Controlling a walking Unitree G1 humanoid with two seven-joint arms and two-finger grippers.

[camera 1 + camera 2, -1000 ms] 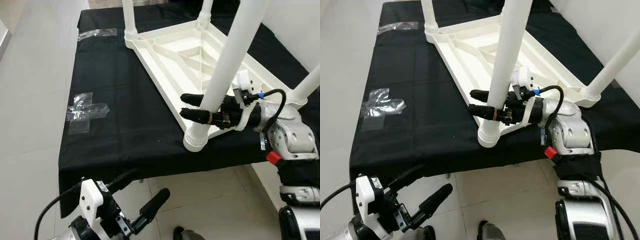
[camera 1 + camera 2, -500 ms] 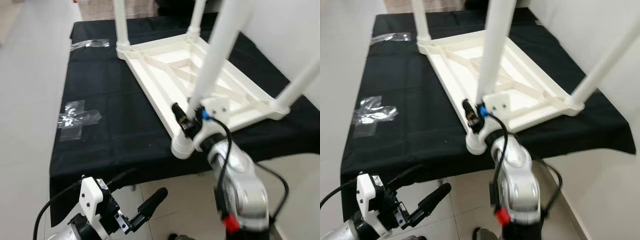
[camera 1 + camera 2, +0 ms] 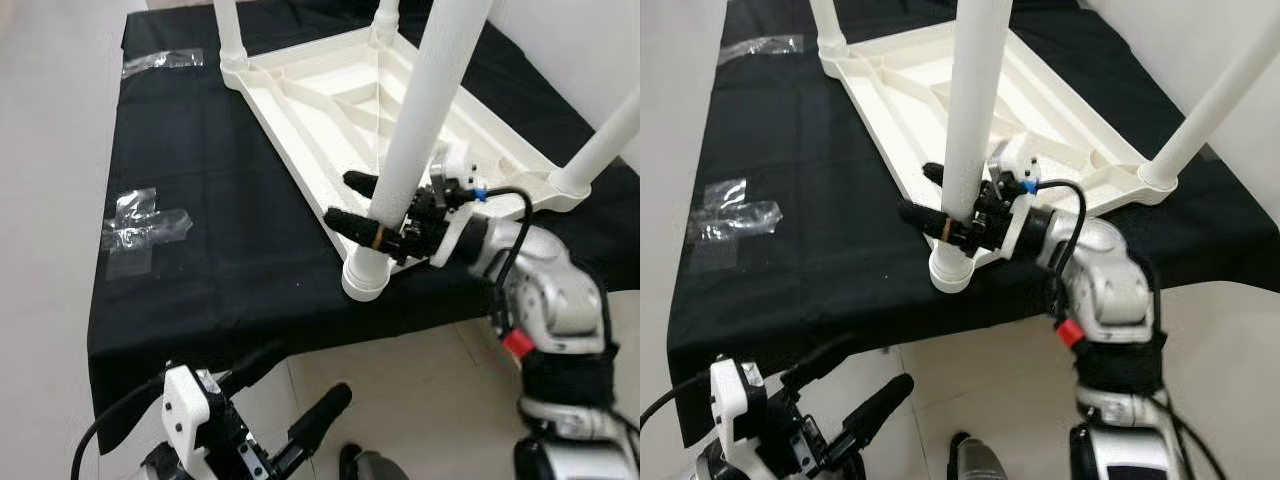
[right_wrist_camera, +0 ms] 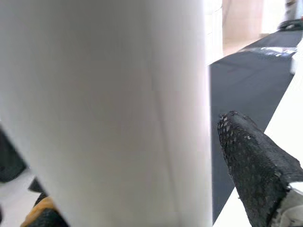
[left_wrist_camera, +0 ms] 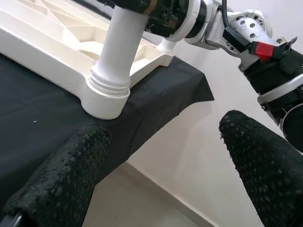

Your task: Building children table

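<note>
Surface: black cloth (image 3: 230,210) covers a low table standing on a pale tiled floor (image 3: 50,150), beside a white wall (image 3: 590,50).
Tape: clear tape pieces (image 3: 140,225) are stuck on the cloth toward the robot's left, and another strip (image 3: 160,62) lies near the far left corner.
Children's table: a white plastic table top (image 3: 370,120) lies upside down on the cloth, its ribbed underside facing up.
Legs: four white tube legs stand up from its corners. The near leg (image 3: 415,130) rises from a round socket (image 3: 365,272) at the corner closest to the robot, just by the cloth's front edge. Another leg (image 3: 605,140) stands at the right corner, and two more, (image 3: 228,30) and (image 3: 388,15), at the far corners.
Right gripper: the right gripper (image 3: 365,205) reaches in from the right with its silver arm (image 3: 555,290) bent at the elbow. Its two black fingers (image 3: 352,222) lie on either side of the near leg, low down just above the socket, open around the tube. In the right wrist view the leg (image 4: 104,109) sits right up against the camera, with one fingertip (image 4: 255,165) beside it.
Left gripper: the left gripper (image 3: 290,415) hangs low in front of the cloth's edge, over the floor, well apart from the table top. Its fingers (image 5: 61,175) are spread wide with nothing between them, and its wrist view looks toward the socket (image 5: 106,94) and the right arm.
</note>
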